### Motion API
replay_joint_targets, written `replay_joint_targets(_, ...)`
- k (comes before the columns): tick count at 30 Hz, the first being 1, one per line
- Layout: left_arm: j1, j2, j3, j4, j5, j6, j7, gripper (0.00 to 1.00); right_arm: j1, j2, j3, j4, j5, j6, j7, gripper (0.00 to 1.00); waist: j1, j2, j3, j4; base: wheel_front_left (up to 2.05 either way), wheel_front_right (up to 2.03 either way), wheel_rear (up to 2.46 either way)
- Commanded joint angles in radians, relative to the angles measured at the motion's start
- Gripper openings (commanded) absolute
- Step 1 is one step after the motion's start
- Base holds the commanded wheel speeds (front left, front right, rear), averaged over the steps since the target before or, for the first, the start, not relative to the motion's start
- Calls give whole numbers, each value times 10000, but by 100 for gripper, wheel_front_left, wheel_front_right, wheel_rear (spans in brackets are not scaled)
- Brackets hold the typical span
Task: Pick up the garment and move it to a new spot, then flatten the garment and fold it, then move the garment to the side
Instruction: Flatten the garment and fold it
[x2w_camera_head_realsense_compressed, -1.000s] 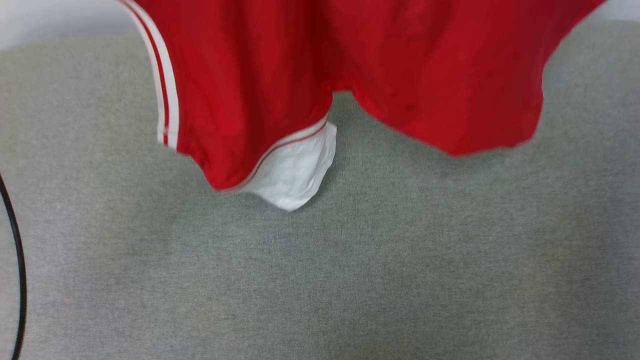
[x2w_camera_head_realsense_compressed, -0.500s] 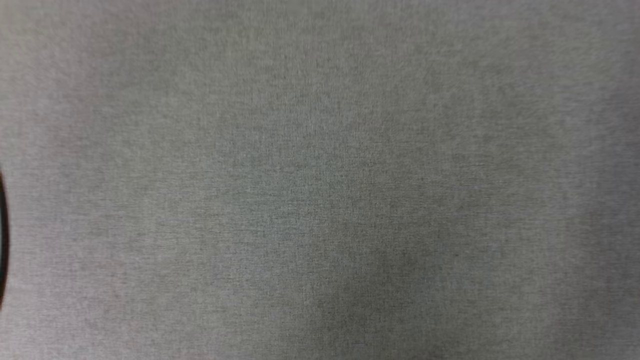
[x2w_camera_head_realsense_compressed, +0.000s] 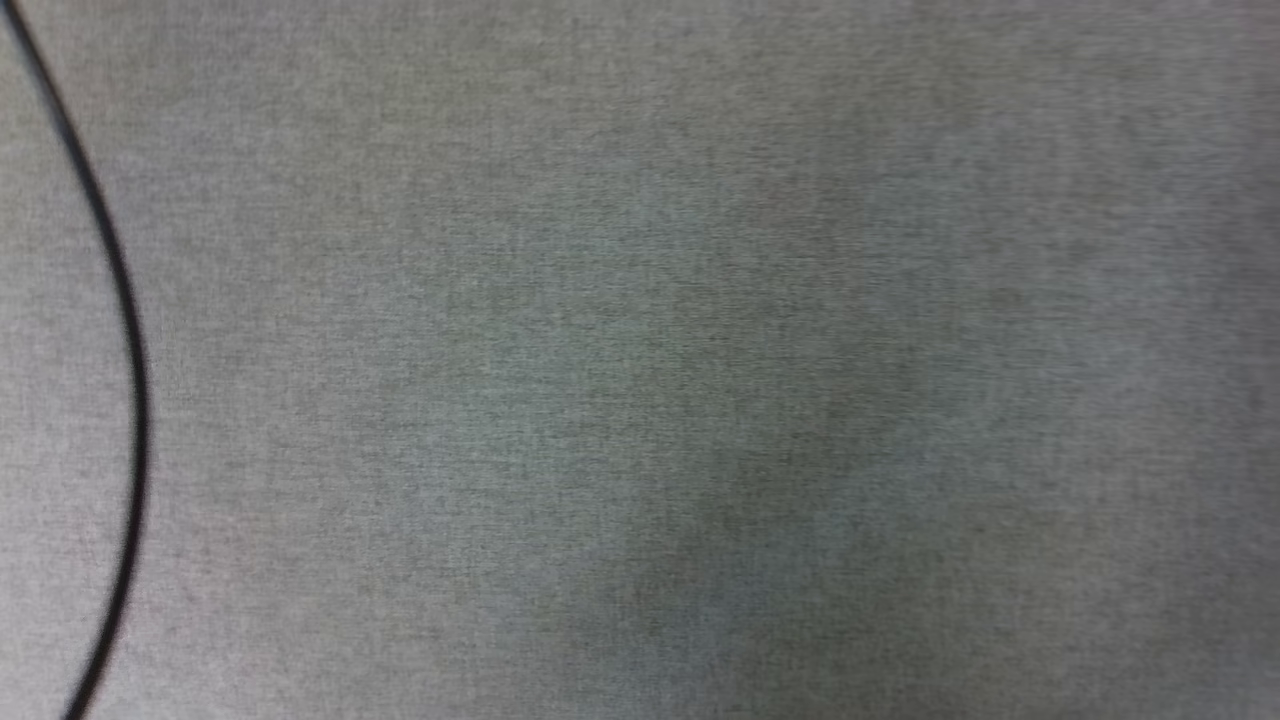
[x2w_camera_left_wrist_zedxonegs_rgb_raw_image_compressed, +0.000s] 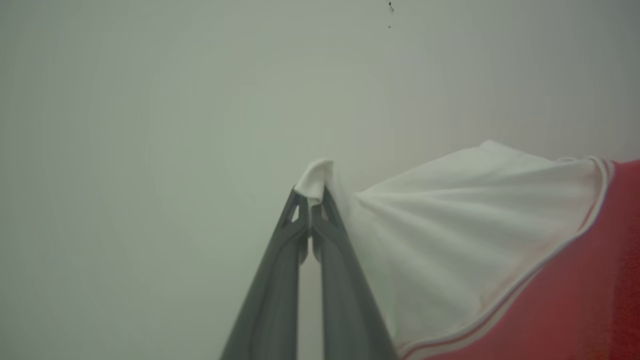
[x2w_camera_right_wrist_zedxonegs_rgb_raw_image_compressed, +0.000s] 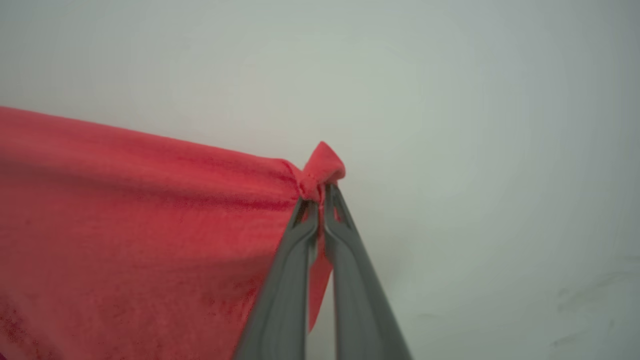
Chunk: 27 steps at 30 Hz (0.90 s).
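In the left wrist view, the left gripper (x2w_camera_left_wrist_zedxonegs_rgb_raw_image_compressed: 311, 200) has its two dark fingers (x2w_camera_left_wrist_zedxonegs_rgb_raw_image_compressed: 280, 280) pressed together, pinching a small tuft of white cloth at their tips. This tuft is the end of the white sleeve (x2w_camera_left_wrist_zedxonegs_rgb_raw_image_compressed: 450, 225) of the garment (x2w_camera_left_wrist_zedxonegs_rgb_raw_image_compressed: 575, 300). From the pinch the sleeve fans out to that view's right in taut folds. It meets the striped trim (x2w_camera_left_wrist_zedxonegs_rgb_raw_image_compressed: 597, 200), and beyond the trim is the red body. Behind all this is a plain pale wall (x2w_camera_left_wrist_zedxonegs_rgb_raw_image_compressed: 150, 100).

In the right wrist view, the right gripper (x2w_camera_right_wrist_zedxonegs_rgb_raw_image_compressed: 320, 197) is also closed, its fingers (x2w_camera_right_wrist_zedxonegs_rgb_raw_image_compressed: 285, 290) clamped on a bunched red corner of the garment (x2w_camera_right_wrist_zedxonegs_rgb_raw_image_compressed: 150, 225). The red cloth stretches from that corner to the view's left, drawn tight along its upper edge and hanging below it. A pale wall (x2w_camera_right_wrist_zedxonegs_rgb_raw_image_compressed: 450, 100) lies behind, with faint smudges low on the right.

So the garment is held up off the desk, strung between the two grippers.

The head view looks down on the grey cloth-covered desk (x2w_camera_head_realsense_compressed: 700, 350), slightly blurred. A thin black cable (x2w_camera_head_realsense_compressed: 130, 330) curves along its left side.
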<state>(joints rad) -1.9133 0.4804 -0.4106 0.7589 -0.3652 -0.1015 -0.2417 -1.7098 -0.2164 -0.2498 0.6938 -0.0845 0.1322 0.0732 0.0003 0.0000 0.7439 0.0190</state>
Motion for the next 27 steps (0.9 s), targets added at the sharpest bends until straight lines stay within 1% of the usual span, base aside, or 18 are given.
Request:
replay_joint_targets(1,233,-44,15,123,-49,12,-69,0,-90,-45,-90,111,-90,-29,-92,0,-3,0,133,124,0,0,0)
replay_joint_targets(6,1302,-439,45,271,-171,-38,-233,0,296,147,-27,942,-163,-26,-594,0,-3,0,106,318,0,0,0)
replay_joint_targets(11,3099,-757,321,-642,-177,-85,-250,0,1248,224,148,1478,192,-26,-1057,0,-3,0,-381,396,0,0,0)
replay_joint_targets(18,6222,-1180,528,-1748,-259,-165,-244,0,3376,326,699,2074,1198,-25,-1703,0,-3,0,-1709,398,0,0,0)
replay_joint_targets(23,8461,-1246,409,-2487,-275,-194,-245,0,4986,294,1289,2341,2058,-23,-1828,0,-3,0,-2697,403,0,0,0)
replay_joint_targets(27,10254,-1113,254,-2931,-320,-205,-245,0,6379,159,1867,2412,2871,-23,-1722,0,-3,0,-3514,403,0,0,0)
